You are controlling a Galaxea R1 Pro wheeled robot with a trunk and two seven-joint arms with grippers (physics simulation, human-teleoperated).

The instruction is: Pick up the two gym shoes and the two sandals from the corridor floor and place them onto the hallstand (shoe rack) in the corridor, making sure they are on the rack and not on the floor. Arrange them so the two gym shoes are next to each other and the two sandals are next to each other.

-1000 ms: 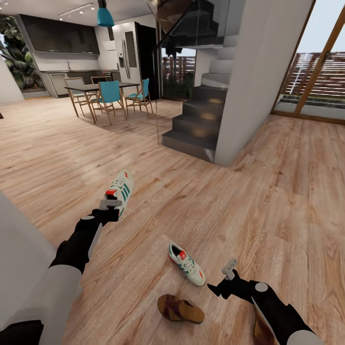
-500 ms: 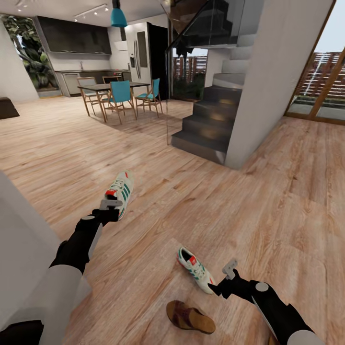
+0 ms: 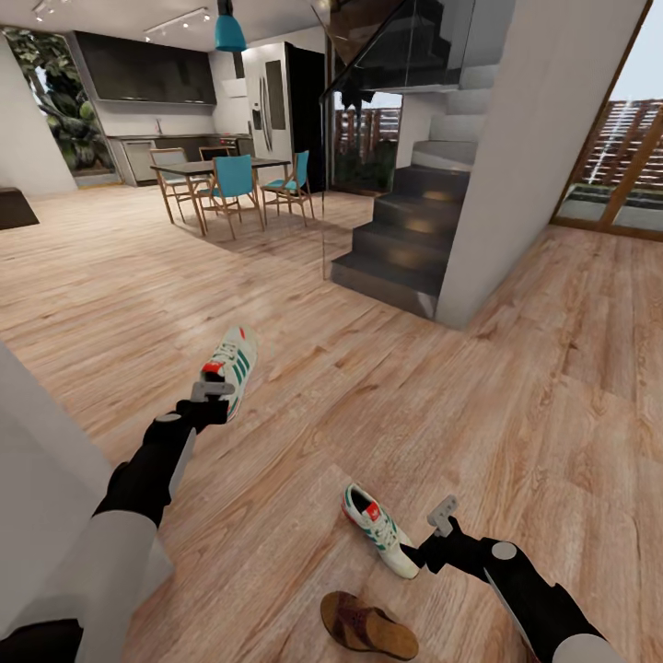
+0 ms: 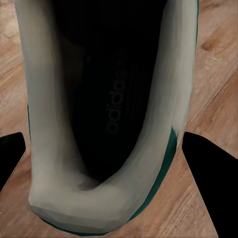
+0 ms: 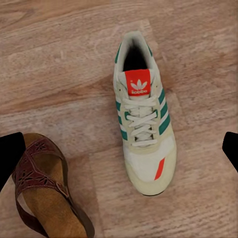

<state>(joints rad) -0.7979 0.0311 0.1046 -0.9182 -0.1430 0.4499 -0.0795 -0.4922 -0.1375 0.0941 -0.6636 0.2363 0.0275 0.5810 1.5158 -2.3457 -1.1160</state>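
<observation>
1 cream-white green-striped gym shoe (image 3: 230, 368) hangs pinched at its heel in the left gripper (image 3: 213, 390), mid-left; the shallow hold risks dropping it. Right gripper (image 3: 443, 516) gapes empty.

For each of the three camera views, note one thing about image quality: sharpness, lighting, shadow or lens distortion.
Head view: wide-angle lens bends the stair wall and stretches the edges; light is even and the shoe on the floor casts little shadow. Left wrist view: the held gym shoe sits so close that it looks soft, its interior nearly black. Right wrist view: crisp laces and logo on the floor shoe, flat light.
</observation>
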